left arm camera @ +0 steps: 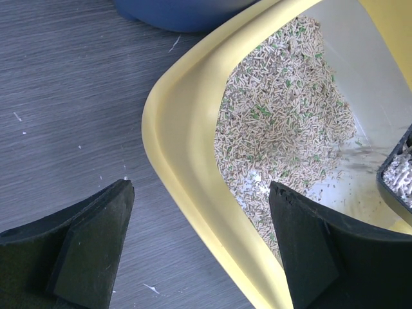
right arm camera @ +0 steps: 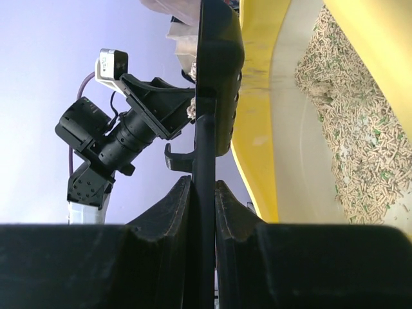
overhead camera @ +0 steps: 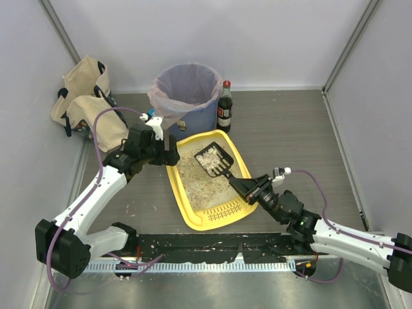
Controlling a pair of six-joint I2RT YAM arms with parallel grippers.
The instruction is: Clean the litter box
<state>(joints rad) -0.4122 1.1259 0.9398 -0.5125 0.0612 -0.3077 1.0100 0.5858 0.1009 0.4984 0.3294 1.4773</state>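
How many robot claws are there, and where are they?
2. The left gripper hangs open over the yellow plastic litter box's left rim; the right gripper is shut on the black plastic scoop's handle.

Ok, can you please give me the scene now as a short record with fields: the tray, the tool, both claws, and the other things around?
litter box: yellow, granules inside
scoop: black, holds some granules, over the box's far part
right claw: shut on the scoop's handle
left claw: open, one finger on each side of the box's left rim, gripping nothing
behind the box: blue bin, dark bottle to its right
back left corner: canvas bag
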